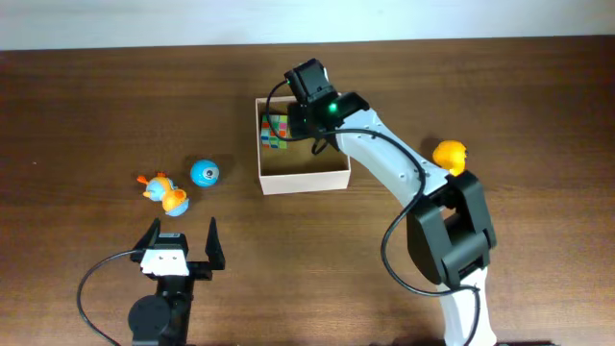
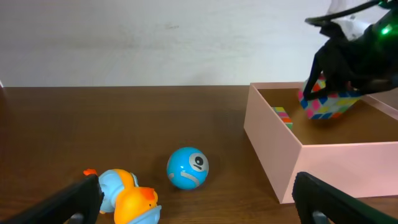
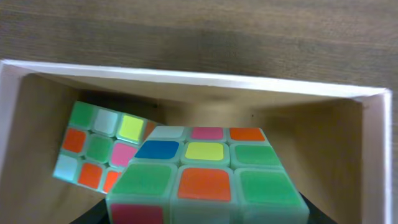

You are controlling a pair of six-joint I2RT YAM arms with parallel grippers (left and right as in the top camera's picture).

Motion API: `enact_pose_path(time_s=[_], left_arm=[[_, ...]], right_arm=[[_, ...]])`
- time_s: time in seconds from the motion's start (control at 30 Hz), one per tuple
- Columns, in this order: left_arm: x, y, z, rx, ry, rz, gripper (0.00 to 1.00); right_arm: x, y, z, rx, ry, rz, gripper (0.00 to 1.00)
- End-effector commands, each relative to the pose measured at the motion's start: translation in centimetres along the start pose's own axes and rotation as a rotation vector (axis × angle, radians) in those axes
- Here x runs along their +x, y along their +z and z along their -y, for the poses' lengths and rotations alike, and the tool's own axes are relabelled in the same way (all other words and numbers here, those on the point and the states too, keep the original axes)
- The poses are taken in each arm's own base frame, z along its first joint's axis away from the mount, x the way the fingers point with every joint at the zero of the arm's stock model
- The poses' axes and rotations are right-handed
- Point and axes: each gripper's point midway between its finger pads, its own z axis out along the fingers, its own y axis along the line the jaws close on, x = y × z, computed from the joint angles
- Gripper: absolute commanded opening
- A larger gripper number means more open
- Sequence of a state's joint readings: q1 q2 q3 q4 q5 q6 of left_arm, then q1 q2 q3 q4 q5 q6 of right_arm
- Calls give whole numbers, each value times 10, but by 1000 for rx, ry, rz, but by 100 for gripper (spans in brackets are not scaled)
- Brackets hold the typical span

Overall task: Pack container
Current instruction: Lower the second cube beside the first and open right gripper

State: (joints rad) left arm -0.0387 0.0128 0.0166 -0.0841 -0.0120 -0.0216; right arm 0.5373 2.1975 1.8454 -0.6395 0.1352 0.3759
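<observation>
Your right tool (image 2: 333, 87) is clamped on a puzzle cube (image 3: 205, 180) and holds it inside the container (image 1: 306, 180), above the floor. A second cube (image 3: 102, 152) leans just beside it, against the container wall that faces the blue ball (image 1: 204, 173). The container sits on the table, and every loose toy lies outside it: the ball and a duck toy (image 1: 165, 192) are off that same wall, and a yellow-orange toy (image 1: 450, 154) is off the opposite wall. Your left tool (image 1: 181, 234) stands apart and empty, nearer the duck than the container. Treat the container as light and thin-walled. It looks likely to slide or flex if a finger catches the rim, so lower straight down and keep clear of the walls. If you must steady it, pinch one wall at mid-length rather than at a corner. The cube reads as stiff, light plastic with slick faces, so grip it flat across opposite sides, since its layers may twist.
</observation>
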Motion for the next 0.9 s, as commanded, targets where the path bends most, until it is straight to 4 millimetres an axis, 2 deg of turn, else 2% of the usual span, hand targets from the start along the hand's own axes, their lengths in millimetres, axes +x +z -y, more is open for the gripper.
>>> enact_pose_path(time_s=[0.0,0.3,0.33,0.37,0.5,0.8,0.87], left_arm=[[1,0,-2,-9,15,2,99],[1,0,-2,-9,15,2,99],[1,0,-2,-9,15,2,99],[1,0,-2,-9,15,2,99],[1,0,-2,-9,15,2,99],[1,0,-2,-9,15,2,99],[1,0,-2,-9,15,2,99]], right_arm=[[-5,8,1,18,37,19,53],[-13,13,-2,2,68,53,53],[-13,13,-3,-3,68,56,55],[-14,13,-6,-18,68,56,64],[-13,13,-9,-33,68,52,71],[-5,9,-13,-61,54,8,70],[-8,1,-13,-58,46,4,65]])
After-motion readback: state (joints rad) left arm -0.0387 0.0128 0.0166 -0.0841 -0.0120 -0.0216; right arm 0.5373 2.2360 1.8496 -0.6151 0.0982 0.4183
